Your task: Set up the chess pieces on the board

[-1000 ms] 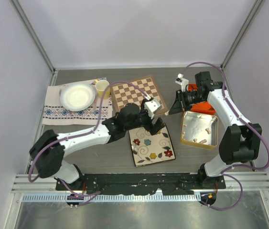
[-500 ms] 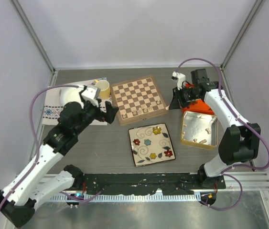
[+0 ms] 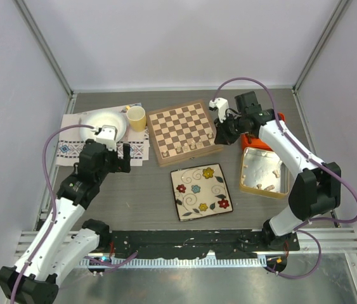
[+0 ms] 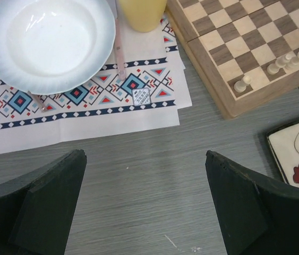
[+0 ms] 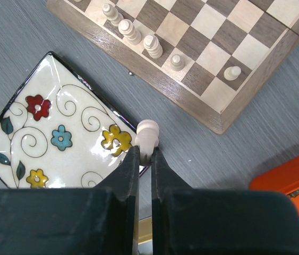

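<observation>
The wooden chessboard (image 3: 184, 131) lies at the back centre, with several pale cream pieces (image 3: 189, 147) in a row along its near edge; they also show in the right wrist view (image 5: 152, 46) and the left wrist view (image 4: 290, 60). My right gripper (image 3: 221, 135) is shut on a pale cream chess piece (image 5: 148, 135), held above the table just off the board's near right corner (image 5: 221, 125). My left gripper (image 3: 118, 158) is open and empty over bare table, near the patterned cloth (image 4: 85, 106). Dark brown pieces show in the orange box.
A floral plate (image 3: 201, 191) lies in front of the board. A gold tin (image 3: 264, 171) with loose pale pieces sits at the right, an orange thing (image 3: 262, 139) behind it. A white bowl (image 3: 102, 124) and yellow cup (image 3: 136, 118) stand on the cloth at the left.
My left arm has swung away from the board to the left and drawn back near the cloth. My right gripper has moved left from the tin side toward the board's right corner.
</observation>
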Motion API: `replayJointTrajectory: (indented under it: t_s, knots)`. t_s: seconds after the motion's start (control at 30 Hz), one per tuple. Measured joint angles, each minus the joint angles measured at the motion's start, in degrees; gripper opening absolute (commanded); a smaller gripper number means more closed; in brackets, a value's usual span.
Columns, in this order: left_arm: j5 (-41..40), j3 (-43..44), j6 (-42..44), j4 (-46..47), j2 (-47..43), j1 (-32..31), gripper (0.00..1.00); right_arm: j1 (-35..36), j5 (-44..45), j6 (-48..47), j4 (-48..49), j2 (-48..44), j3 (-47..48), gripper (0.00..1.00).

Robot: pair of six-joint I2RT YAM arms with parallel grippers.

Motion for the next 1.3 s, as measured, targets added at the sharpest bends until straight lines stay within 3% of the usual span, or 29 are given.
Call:
replayJointTrajectory:
  t_s: [0.6, 1.3]
  knots:
    - [-2.1, -0.9, 2.2, -0.2, -0.3, 0.1, 1.00, 2.6, 8.6, -3.5, 0.4, 2.1, 1.9, 0.01]
    - [-1.6, -1.2, 2.4, 0.4, -0.3, 0.1, 1.00, 5.4, 14.6, -4.4, -0.2, 18.8, 11.7, 0.03]
